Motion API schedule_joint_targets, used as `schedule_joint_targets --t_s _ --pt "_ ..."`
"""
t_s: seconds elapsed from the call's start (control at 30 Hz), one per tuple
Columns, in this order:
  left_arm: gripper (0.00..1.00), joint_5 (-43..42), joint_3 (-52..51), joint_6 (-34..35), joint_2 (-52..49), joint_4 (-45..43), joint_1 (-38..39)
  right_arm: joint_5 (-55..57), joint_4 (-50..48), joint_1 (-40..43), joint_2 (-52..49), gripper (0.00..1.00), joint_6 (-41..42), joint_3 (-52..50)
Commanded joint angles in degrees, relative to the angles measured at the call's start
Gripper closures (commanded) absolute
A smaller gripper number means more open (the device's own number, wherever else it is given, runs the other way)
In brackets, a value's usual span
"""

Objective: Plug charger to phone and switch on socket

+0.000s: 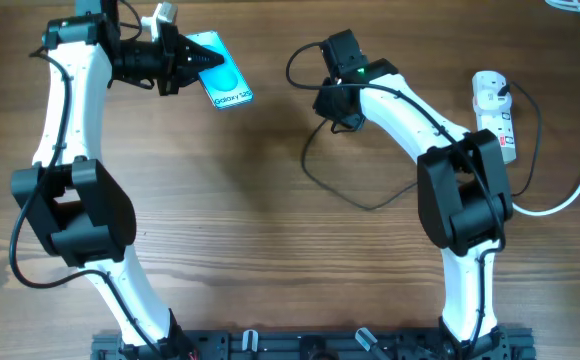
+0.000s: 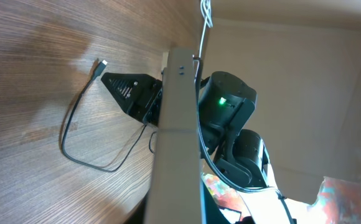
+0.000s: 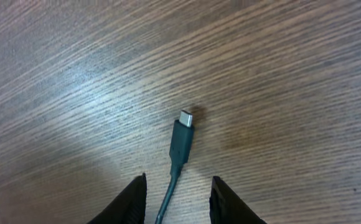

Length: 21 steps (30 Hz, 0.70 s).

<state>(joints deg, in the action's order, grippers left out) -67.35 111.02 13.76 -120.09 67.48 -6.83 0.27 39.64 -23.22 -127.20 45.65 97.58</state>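
Overhead: left tool (image 1: pixel 196 62) grips the phone (image 1: pixel 226 78) by its edge, arm reaching forward; right tool (image 1: pixel 338 112) has its tips hidden beneath its bent wrist, with the socket (image 1: pixel 494 112) well off to its side. Left wrist: phone edge-on, masking the fingers. Right wrist: jaws narrowly parted, straddling the charger (image 3: pixel 182 140), connector just ahead.

Ahead of our right gripper (image 3: pixel 177 190) the bare table (image 3: pixel 292 74) lies open on every side. Only the charger (image 3: pixel 182 140) tip rests there, just beyond the parted fingertips, with a gap to each. Behind the gripper the charger's cable loops across the wood. Well off to its left, our left gripper (image 1: pixel 185 62) and the phone (image 1: pixel 220 72) it clamps block the way. The socket (image 1: pixel 495 110) and white lead (image 1: pixel 570 197) crowd its right.
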Motion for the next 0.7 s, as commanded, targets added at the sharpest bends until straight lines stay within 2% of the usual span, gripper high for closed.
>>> schedule_joint_targets --t_s 0.0,0.5,0.53,0.57,0.67 --pt "0.96 -1.1 0.7 -1.4 1.3 -0.1 0.0 1.7 -1.1 -0.7 -2.8 0.66 0.9 -0.7" --pt "0.96 -0.9 0.7 -1.4 1.3 0.5 0.0 3.0 -6.8 -1.2 -5.8 0.66 0.9 -2.5" --pt "0.96 -0.9 0.7 -1.4 1.3 0.5 0.0 3.0 -6.8 -1.2 -5.9 0.75 0.8 -2.5" --pt "0.96 -0.9 0.7 -1.4 1.3 0.5 0.0 3.0 -6.7 -1.2 -5.9 0.95 0.9 -2.5" --pt "0.96 -0.9 0.7 -1.4 1.3 0.6 0.0 0.3 -6.4 -1.2 -5.9 0.95 -0.9 -2.4"
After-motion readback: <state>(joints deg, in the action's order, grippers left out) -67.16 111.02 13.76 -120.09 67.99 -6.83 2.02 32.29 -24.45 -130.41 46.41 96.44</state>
